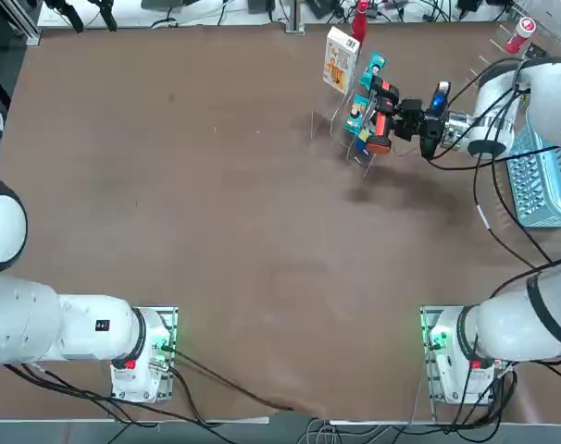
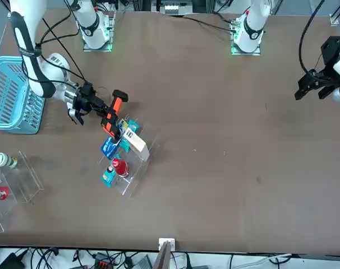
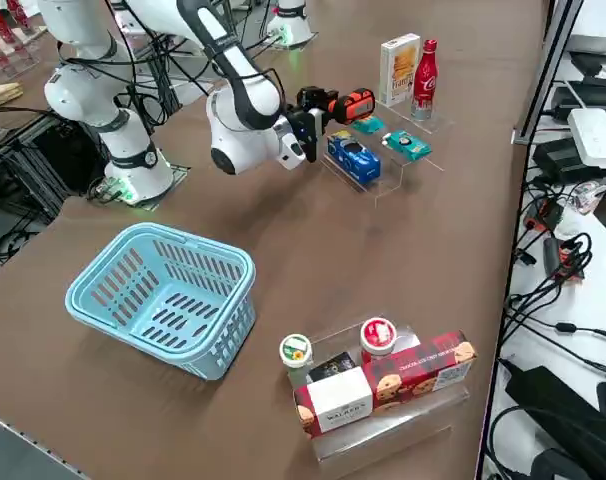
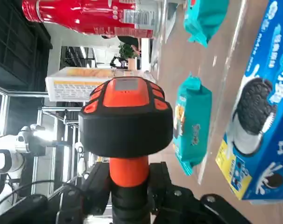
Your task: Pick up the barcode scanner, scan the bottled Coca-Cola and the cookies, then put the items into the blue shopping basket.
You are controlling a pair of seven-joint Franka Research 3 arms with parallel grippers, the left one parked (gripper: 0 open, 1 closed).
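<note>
The light blue shopping basket (image 3: 163, 295) sits well apart from the clear rack (image 3: 388, 180), off to its right and somewhat nearer the robot's base. The white cookie carton (image 3: 398, 70) stands upright at the rack's far left part, and the blue snack box (image 3: 353, 157) lies along the rack's right part. The red-labelled Coca-Cola bottle (image 3: 425, 80) stands upright just beyond the carton, seemingly on the rack, though the clear plastic makes its exact footing hard to tell. The barcode scanner (image 3: 360, 103) is up over the rack, its black-and-orange head clear of the teal packets (image 4: 194, 122). The right fingers (image 4: 130, 179) are drawn in around its orange-red handle, a narrow opening filled by the grip. The step in hand looks like lining up the first scan, probably the bottle, whose barcode (image 4: 137, 17) faces the wrist camera. To do it well, keep the handle square in the grip, aim the scanner's window straight at the code, leave a little space before the curved glass, and pause until it reads. Swinging the bulky head too low could knock the carton or tip the bottle off the rack.
</note>
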